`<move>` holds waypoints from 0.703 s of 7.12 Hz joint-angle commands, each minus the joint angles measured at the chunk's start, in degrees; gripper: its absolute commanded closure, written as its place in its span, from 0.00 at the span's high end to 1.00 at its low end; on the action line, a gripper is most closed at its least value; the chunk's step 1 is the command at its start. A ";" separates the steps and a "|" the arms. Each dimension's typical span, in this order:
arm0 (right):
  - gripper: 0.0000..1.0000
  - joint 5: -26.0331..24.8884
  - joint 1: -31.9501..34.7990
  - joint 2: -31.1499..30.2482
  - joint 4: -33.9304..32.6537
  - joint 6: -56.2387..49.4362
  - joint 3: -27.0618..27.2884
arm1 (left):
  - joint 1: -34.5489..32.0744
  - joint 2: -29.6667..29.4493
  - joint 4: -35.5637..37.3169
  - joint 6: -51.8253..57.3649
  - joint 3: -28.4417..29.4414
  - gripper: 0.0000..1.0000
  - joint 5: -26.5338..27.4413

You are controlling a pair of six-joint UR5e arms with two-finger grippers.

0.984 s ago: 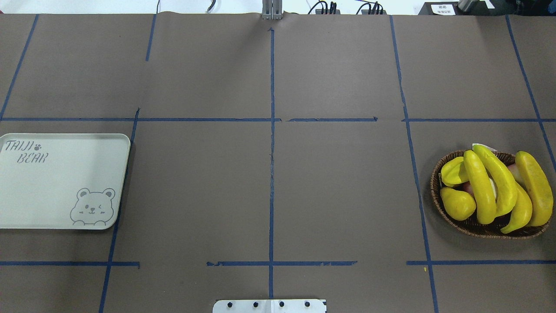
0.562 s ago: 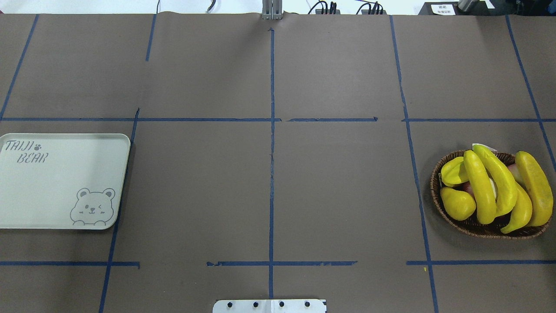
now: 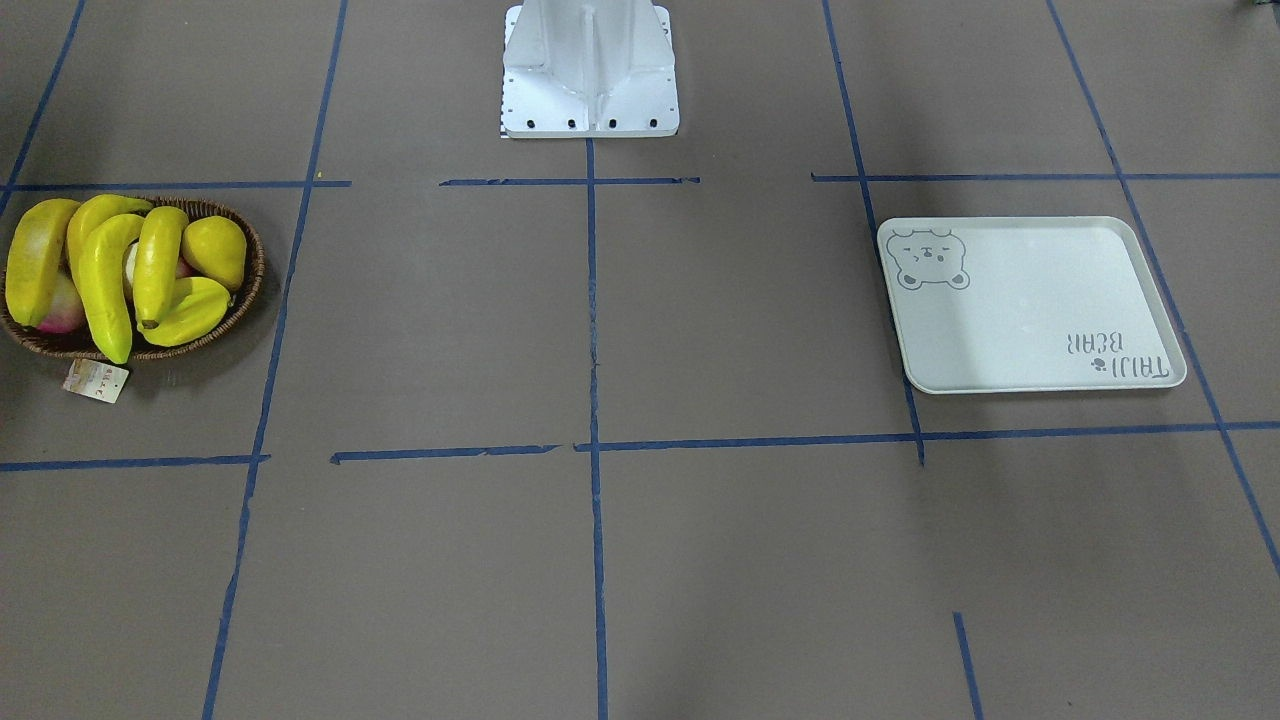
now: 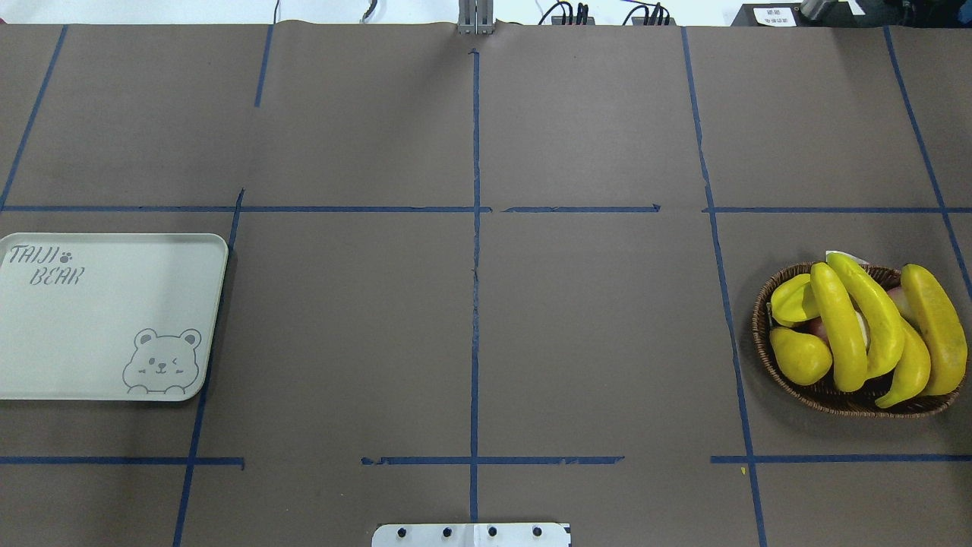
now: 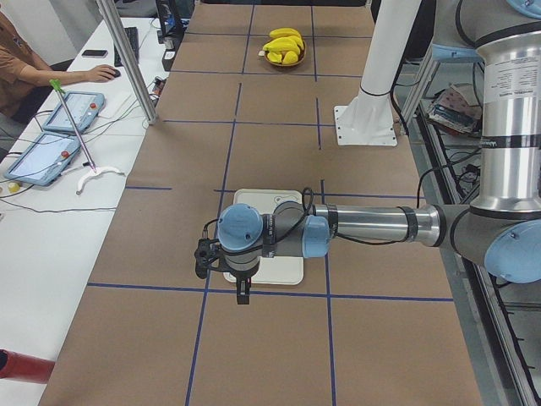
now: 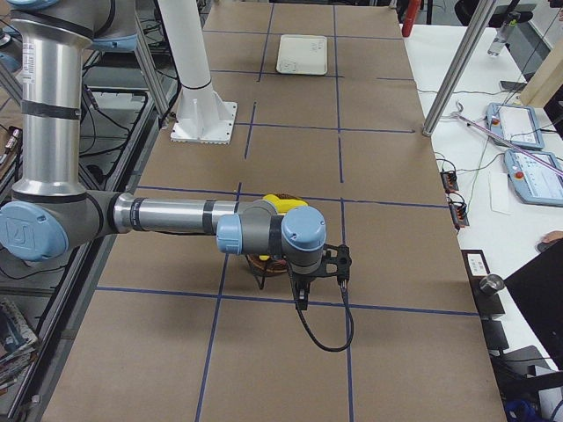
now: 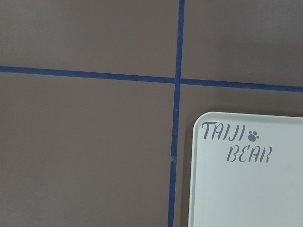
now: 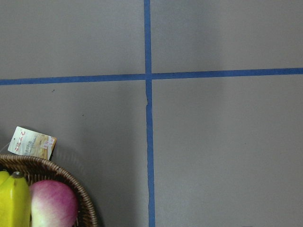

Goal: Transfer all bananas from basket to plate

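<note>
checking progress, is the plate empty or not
Empty: nothing lies on the plate; all four bananas sit in the basket.
</note>
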 commanded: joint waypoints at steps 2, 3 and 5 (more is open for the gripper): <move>1.00 1.60 -0.17 -0.14 -0.05 -0.06 5.00 | 0.05 -0.19 0.01 -0.07 0.17 1.00 0.18; 0.99 3.27 -0.96 -2.15 -0.40 0.11 7.98 | 0.05 -0.19 0.01 -0.07 0.17 1.00 0.09; 0.99 0.66 -6.74 -5.23 -0.14 4.03 14.31 | 0.05 0.16 -0.08 -0.07 0.08 1.00 0.00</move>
